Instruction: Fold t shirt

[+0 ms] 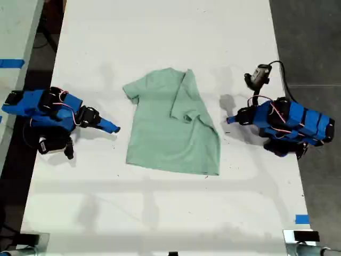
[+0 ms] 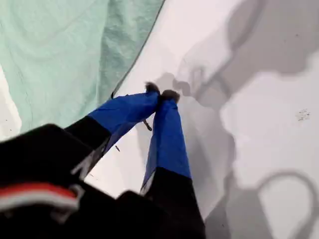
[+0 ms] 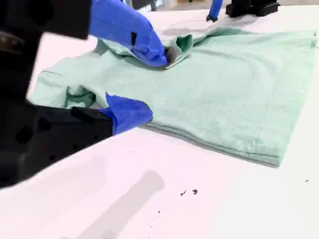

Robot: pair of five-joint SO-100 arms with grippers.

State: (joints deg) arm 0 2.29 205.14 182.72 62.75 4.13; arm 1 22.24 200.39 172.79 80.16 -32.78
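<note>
The t shirt [image 1: 170,128] lies mid-tabletop [image 1: 160,213], its side towards the exterior view's right already turned over onto the body. That gives a doubled edge there, while the opposite sleeve is still spread flat. My second gripper [image 3: 155,83] sits off that unfolded side with its fingers parted and empty, probably lined up to pinch the sleeve edge. My first gripper [image 2: 160,93] rests on bare tabletop just beside the folded edge, fingers pressed together on nothing, seemingly parked clear of the cloth, though blur obscures the tips.
</note>
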